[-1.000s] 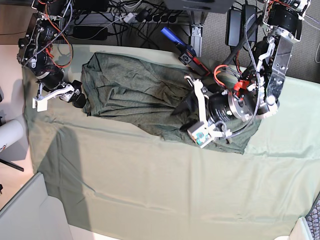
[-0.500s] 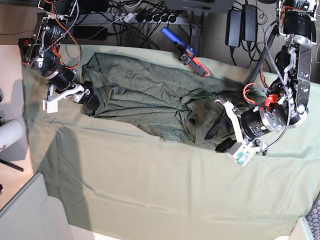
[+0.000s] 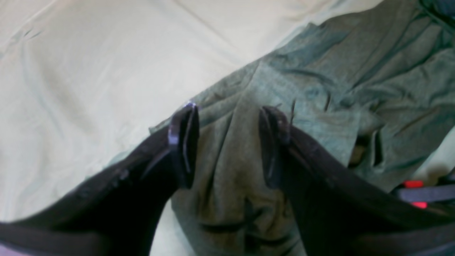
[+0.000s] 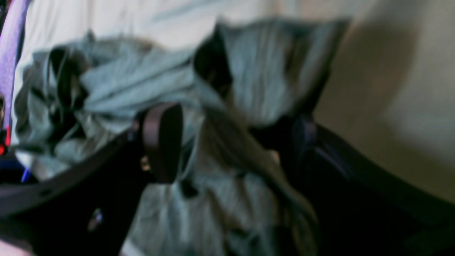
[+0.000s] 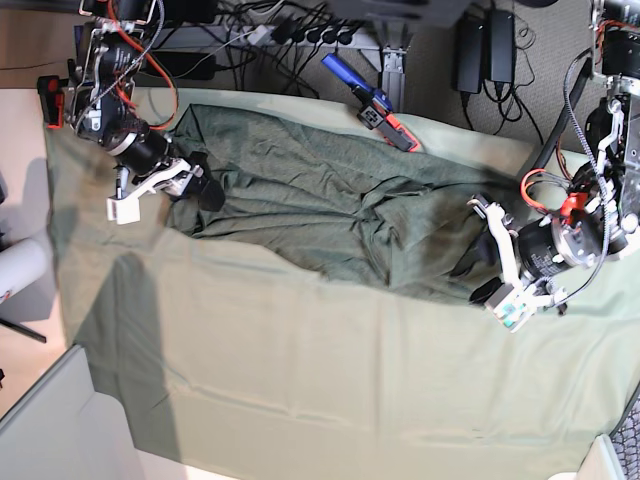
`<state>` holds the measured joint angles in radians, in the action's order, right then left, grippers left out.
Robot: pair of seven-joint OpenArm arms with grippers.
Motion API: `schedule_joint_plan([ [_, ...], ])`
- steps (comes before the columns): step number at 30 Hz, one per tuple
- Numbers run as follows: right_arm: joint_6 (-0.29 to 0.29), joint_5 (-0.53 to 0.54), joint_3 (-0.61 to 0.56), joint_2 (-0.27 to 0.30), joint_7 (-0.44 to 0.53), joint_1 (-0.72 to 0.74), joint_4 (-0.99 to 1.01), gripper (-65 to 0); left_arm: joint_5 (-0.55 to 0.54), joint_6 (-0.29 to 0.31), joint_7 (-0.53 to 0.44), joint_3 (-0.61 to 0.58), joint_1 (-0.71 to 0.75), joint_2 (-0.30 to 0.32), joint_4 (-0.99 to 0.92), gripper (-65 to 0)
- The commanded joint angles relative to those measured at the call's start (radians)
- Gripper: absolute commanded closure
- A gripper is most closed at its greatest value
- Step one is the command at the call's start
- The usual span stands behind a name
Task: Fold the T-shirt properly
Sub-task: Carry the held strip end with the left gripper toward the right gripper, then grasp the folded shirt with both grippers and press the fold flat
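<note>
Right wrist view smeared with blur, T-shirt [image 4: 227, 92] folds indistinct there, far finger of the right gripper [image 4: 231, 138] lost behind cloth, left wrist view cuts the shirt off at its top and right edges

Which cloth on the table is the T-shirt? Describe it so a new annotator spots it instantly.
Start from the pale mint-green table cloth that covers the table. The T-shirt is the crumpled garment lying across its far half, stretching between the right gripper and the left gripper. It stands apart by its darker heathered olive colour and heavy wrinkles against the smoother, paler sheet beneath.
</note>
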<state>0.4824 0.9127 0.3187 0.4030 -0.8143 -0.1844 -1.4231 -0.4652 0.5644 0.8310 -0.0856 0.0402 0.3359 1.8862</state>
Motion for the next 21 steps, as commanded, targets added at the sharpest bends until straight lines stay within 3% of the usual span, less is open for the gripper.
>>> schedule_joint_plan([
  [1, 0.024, -0.022, -0.002, 0.02, -0.058, -0.024, -0.018, -41.1, -0.015, -0.004, -0.019, 0.004, -0.006, 0.015, 0.016, -30.6],
  [7, 0.023, -0.022, -0.002, 0.029, -0.037, -0.054, -0.067, -39.5, -0.017, -0.004, -0.019, 0.004, 0.039, 0.021, 0.016, -30.6],
  [9, 0.023, -0.022, -0.002, 0.028, -0.018, -0.051, -0.066, -29.6, -0.016, -0.004, -0.019, 0.004, 0.054, 0.022, 0.016, -30.6],
  [12, 0.023, -0.023, -0.002, 0.029, 0.007, -0.051, -0.066, -8.8, -0.003, -0.004, -0.019, 0.004, 0.063, 0.022, 0.015, -30.6],
  [14, 0.023, -0.04, -0.002, 0.028, 0.039, -0.051, -0.066, 0.0, 0.009, -0.004, -0.019, 0.004, 0.063, 0.022, 0.015, -30.6],
  [21, 0.023, -0.234, -0.002, 0.029, 0.194, -0.047, -0.065, 0.0, 0.013, -0.004, -0.019, 0.011, 0.062, 0.037, 0.015, -30.6],
])
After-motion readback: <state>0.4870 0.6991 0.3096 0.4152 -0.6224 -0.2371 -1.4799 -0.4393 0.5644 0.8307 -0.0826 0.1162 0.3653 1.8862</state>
